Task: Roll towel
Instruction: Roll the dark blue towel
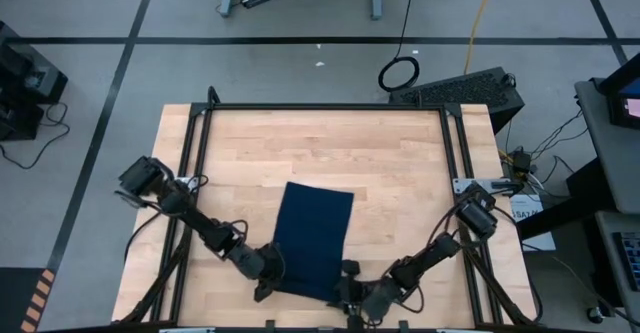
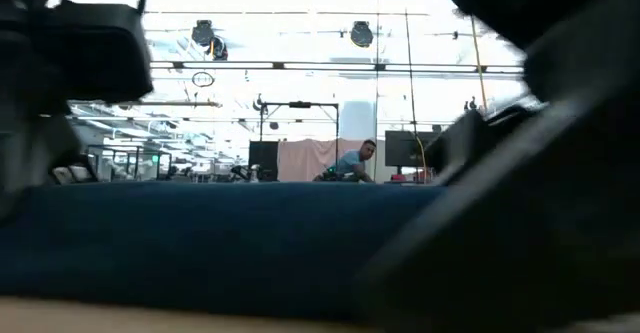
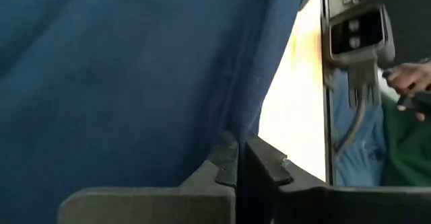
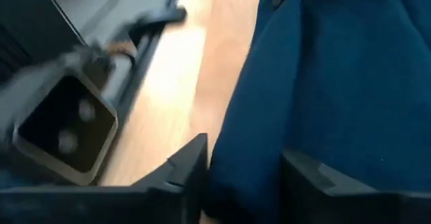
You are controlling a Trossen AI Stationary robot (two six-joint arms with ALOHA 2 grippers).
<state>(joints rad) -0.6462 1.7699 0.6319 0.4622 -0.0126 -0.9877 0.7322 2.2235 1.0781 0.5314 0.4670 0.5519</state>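
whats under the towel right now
The towel lies on the wooden table. Its near edge is at the left tool and right tool. Anything beneath the cloth is covered.

No text, label, brand, number or sign can be read in any of the four views. A white sheet (image 1: 527,211) fixed just off the table's (image 1: 400,153) right edge carries dark marks too small to make out. The monitor (image 1: 630,105) at the far right of the high view glows pink without legible characters.
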